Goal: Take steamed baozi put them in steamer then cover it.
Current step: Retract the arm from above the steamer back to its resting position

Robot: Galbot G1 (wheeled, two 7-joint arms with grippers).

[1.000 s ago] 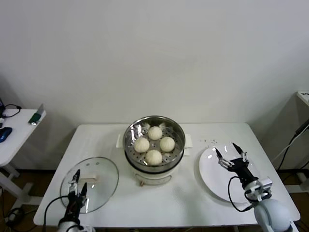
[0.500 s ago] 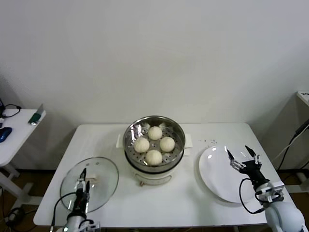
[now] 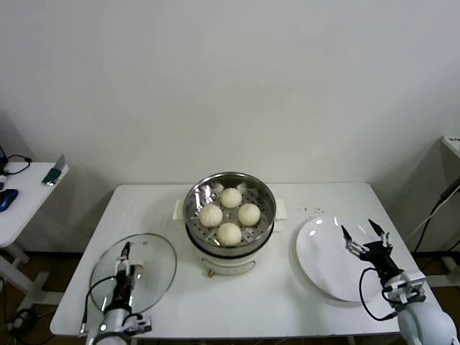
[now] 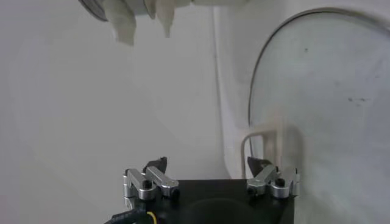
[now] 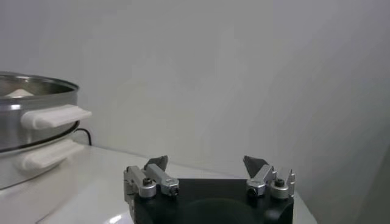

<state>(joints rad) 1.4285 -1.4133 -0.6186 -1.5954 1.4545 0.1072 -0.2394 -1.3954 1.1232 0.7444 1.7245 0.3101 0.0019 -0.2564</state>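
Several cream-white baozi point(image 3: 229, 233) lie in the shiny steel steamer point(image 3: 195, 225) on its white pot base at the table's middle. The steamer is uncovered. The glass cover point(image 3: 154, 264) lies flat on the table at the front left, its bar handle point(image 3: 138, 266) facing up. My left gripper point(image 3: 126, 254) hovers open over the cover's near part, just beside the handle point(image 4: 265, 137); the glass point(image 4: 323, 103) fills the right side of that wrist view. My right gripper point(image 3: 361, 231) stands open and empty above the white plate, right of the steamer point(image 5: 30, 115).
An empty white plate point(image 3: 323, 262) lies at the right front of the white table point(image 3: 287, 298). A few dark crumbs point(image 3: 313, 210) dot the table behind it. A side table point(image 3: 25, 194) with small items stands at the far left.
My left gripper has advanced over the cover toward its handle. My right gripper has drawn back to the right across the plate, away from the steamer. Both stayed open.
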